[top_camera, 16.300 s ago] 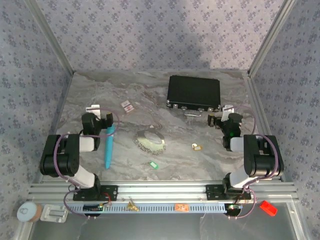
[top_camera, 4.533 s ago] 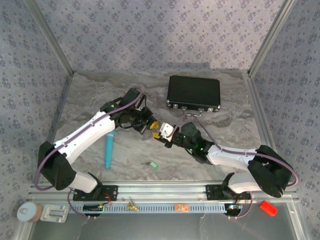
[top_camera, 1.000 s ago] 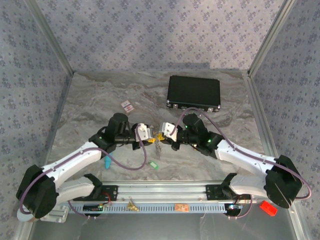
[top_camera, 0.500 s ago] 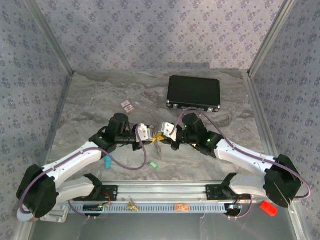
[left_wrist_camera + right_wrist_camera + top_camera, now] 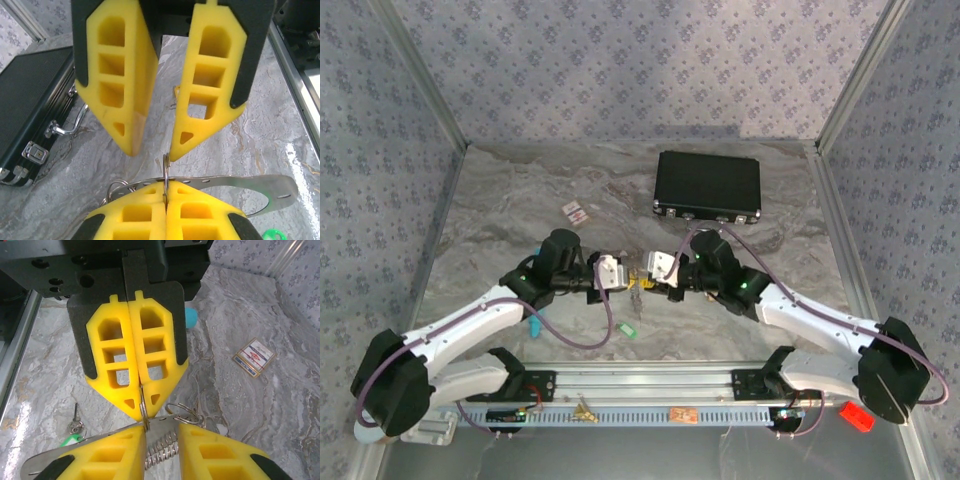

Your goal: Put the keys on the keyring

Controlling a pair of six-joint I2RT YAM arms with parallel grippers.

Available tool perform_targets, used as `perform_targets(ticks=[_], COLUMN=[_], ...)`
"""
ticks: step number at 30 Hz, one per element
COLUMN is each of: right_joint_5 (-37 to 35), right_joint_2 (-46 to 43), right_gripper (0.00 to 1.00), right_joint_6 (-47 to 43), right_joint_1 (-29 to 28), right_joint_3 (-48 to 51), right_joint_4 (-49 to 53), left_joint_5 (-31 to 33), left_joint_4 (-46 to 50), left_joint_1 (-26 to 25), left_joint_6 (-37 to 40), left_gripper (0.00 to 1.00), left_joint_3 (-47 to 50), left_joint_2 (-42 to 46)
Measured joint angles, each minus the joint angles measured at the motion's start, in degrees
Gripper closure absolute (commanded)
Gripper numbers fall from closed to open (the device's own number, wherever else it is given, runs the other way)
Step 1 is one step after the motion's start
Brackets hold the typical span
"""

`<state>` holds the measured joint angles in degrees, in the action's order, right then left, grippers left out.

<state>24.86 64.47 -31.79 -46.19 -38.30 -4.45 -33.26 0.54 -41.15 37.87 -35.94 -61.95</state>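
Observation:
The keyring hangs between my two grippers above the table's middle, its flat silvery band [image 5: 235, 183] running crosswise and its coiled rim [image 5: 162, 455] below. My left gripper [image 5: 166, 192] [image 5: 626, 280] is shut on a thin wire ring [image 5: 143, 402] that crosses the band. My right gripper [image 5: 163, 429] [image 5: 649, 282] is nearly shut, one finger on each side of the wire ring. A small yellow-gold piece [image 5: 175, 93] shows behind the right fingers; it looks like the gold key's head. The green key [image 5: 627, 328] [image 5: 70, 441] lies on the table below.
A black case [image 5: 708, 186] [image 5: 30, 95] lies at the back right. The red-and-white card [image 5: 575, 212] [image 5: 254, 357] sits back left. The teal pen [image 5: 533, 325] pokes out from under the left arm. More small wire rings [image 5: 185, 412] hang on the band.
The right gripper's jaws are closing, and it has drawn back slightly to the right. The left gripper finished closing on the wire ring and has stayed shut.

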Motion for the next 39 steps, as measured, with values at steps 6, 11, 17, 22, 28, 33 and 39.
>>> perform_targets(ticks=[6, 11, 17, 22, 28, 33, 39], right_joint_5=[-0.04, -0.39, -0.39, -0.39, -0.37, -0.46, -1.62], right_joint_2=[0.26, 0.57, 0.96, 1.22, 1.22, 1.20, -4.61], right_gripper=[0.85, 0.96, 1.00, 1.00, 1.00, 0.78, 0.66], right_joint_6=[-2.38, -3.43, -3.78, -3.45, -2.95, -2.47, 1.05], right_joint_1=[-1.20, -1.60, -1.60, -1.57, -1.57, -1.55, 1.22], right_joint_3=[0.02, 0.02, 0.02, 0.02, 0.04, 0.22, 4.72], right_joint_4=[-0.04, 0.00, -0.13, -0.44, -0.52, -0.68, -3.37], left_joint_5=[1.22, 1.79, 2.25, 2.19, 2.19, 2.21, 3.41], left_joint_4=[0.20, 0.66, 0.72, -0.59, -0.61, -0.37, -0.39], left_joint_1=[-1.01, -0.98, -0.98, -1.03, -1.01, -0.98, -1.05], left_joint_6=[2.45, 3.08, 2.34, 0.59, -0.24, -0.44, 0.04], left_gripper=[1.00, 1.00, 0.88, 0.83, 0.96, 1.00, 1.00], left_joint_3=[0.00, 0.00, 0.00, 0.00, 0.00, 0.00, 0.00], left_joint_2=[0.04, 0.04, 0.07, 0.07, 0.07, 0.09, 1.22])
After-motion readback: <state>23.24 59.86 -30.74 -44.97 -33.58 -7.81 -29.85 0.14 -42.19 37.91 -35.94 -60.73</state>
